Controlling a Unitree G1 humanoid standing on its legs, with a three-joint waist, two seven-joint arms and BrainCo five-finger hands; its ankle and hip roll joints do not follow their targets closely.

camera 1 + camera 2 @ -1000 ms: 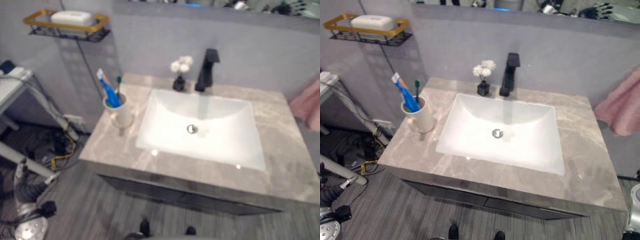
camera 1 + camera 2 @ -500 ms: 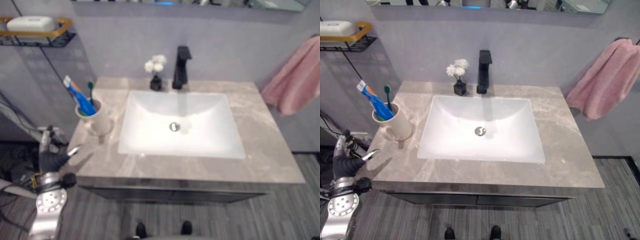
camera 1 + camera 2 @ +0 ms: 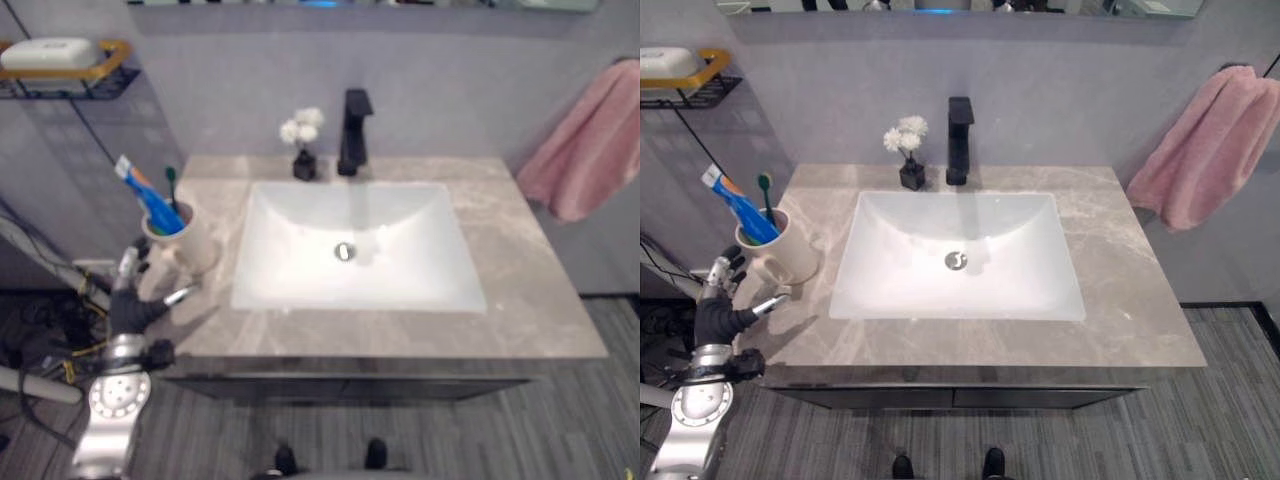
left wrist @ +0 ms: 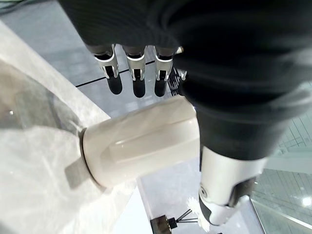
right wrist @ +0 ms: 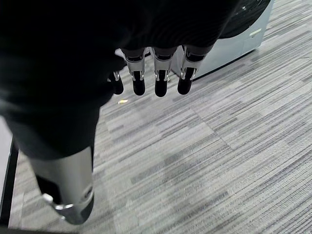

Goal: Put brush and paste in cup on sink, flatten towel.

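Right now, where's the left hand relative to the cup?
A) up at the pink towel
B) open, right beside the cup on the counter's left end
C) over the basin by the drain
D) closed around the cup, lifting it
B: the left hand sits with fingers straight and spread next to the cup, which stands on the countertop holding the toothbrush and toothpaste; no finger is curled around it.
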